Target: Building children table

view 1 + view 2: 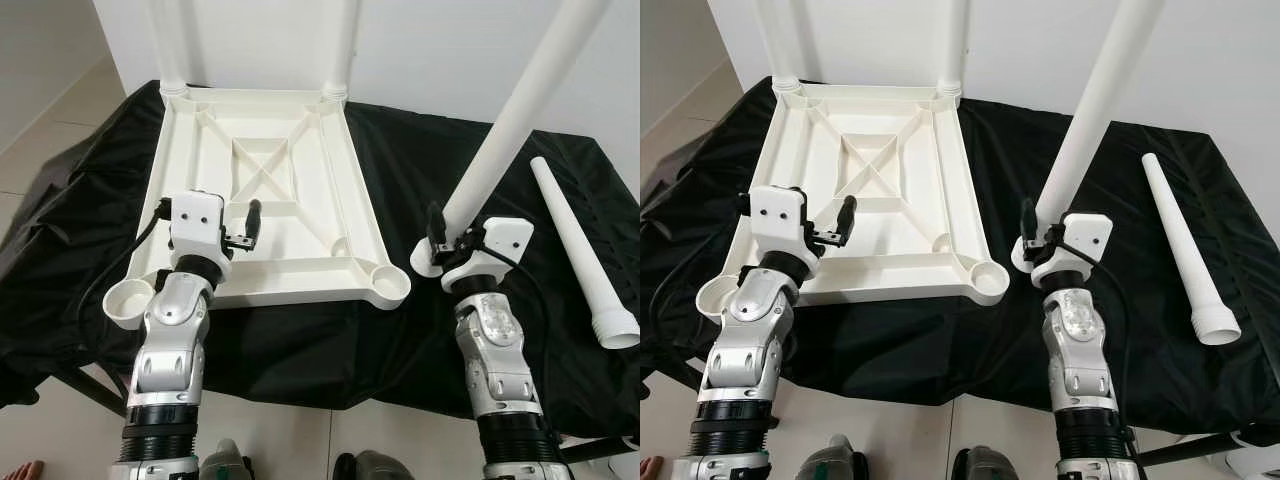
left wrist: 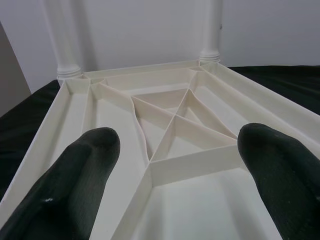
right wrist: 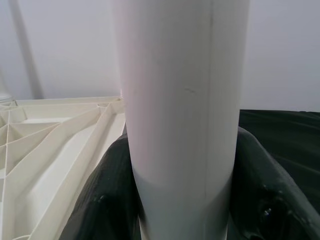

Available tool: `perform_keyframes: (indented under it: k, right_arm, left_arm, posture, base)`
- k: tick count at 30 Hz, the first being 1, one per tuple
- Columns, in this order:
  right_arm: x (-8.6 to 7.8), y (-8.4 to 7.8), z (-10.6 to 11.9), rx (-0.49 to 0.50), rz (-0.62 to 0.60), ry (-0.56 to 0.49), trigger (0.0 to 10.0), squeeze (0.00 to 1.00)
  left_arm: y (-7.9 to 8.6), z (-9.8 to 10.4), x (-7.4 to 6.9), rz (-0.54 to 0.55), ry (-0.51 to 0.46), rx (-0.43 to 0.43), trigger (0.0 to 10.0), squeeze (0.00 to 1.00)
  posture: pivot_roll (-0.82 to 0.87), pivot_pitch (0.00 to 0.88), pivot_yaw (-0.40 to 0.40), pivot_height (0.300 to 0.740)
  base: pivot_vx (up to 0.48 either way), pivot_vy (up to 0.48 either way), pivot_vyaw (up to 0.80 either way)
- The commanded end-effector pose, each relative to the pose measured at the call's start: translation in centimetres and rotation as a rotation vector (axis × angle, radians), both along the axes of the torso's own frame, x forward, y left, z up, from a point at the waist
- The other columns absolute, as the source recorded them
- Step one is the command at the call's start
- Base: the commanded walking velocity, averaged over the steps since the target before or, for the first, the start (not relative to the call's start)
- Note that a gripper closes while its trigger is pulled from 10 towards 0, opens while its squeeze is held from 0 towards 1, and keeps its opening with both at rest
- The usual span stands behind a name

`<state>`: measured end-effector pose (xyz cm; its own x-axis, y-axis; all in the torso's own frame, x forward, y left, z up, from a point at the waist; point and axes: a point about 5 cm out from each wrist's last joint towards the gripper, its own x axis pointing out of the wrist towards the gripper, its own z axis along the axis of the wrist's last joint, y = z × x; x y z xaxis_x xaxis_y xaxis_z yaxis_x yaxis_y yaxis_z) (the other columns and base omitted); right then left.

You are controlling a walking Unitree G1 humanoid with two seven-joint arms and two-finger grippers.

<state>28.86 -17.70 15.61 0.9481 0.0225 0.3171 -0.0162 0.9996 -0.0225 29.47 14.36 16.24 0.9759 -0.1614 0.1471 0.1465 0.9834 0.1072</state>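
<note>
Tabletop: the white plastic tabletop [image 1: 270, 190] is lying upside down on the black cloth [image 1: 420, 160], its ribbed underside facing up, toward the left and middle of the scene.
Fitted legs: two white legs are standing upright in the far corner sockets, the far-left leg [image 1: 168, 40] and the far-right leg [image 1: 340, 45].
Near sockets: the near-left socket [image 1: 128, 300] and the near-right socket [image 1: 388, 283] are sitting open, with no leg in them.
Left gripper: the left gripper [image 1: 248, 228] is hovering over the near-left part of the tabletop, its two black fingers [image 2: 80, 175] spread wide with nothing between them; the cross ribs are lying just beyond the fingertips.
Right gripper: the right gripper [image 1: 1032, 232] is clamping a white table leg [image 1: 1095, 100] near its lower end, the fingers [image 3: 107, 195] pressing on both sides of the tube.
Held leg: it is tilting up and to the right, its flared base [image 1: 424, 262] sitting low over the cloth, just right of the near-right socket and apart from it.
Spare leg: a fourth white leg [image 1: 580, 250] is lying flat on the cloth at the far right, flared end toward the near edge, well apart from both grippers.
</note>
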Motion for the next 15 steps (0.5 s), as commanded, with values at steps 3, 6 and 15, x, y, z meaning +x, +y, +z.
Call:
perform_keyframes:
  k: [3, 6, 15]
  right_arm:
    - [-0.24, -0.33, 0.01, 0.008, -0.013, -0.014, 10.0, 0.0]
    - [-0.21, -0.36, 0.27, 0.008, -0.01, -0.022, 10.0, 0.0]
    - [0.13, -0.31, 0.78, -0.005, 0.007, -0.04, 10.0, 0.0]
  left_arm:
    - [-0.1, -0.22, -0.23, 0.054, -0.015, 0.007, 10.0, 0.0]
    - [-0.24, -0.12, -0.28, 0.042, -0.022, -0.007, 10.0, 0.0]
    - [-0.35, 0.23, -0.16, 0.011, -0.025, -0.026, 10.0, 0.11]
  posture:
    - [0.02, 0.0, -0.049, 0.74]
    - [0.02, 0.0, -0.052, 0.74]
    - [0.03, 0.0, -0.062, 0.74]
  base:
    - [0.0, 0.0, 0.0]
    - [0.0, 0.0, 0.0]
    - [0.0, 0.0, 0.0]
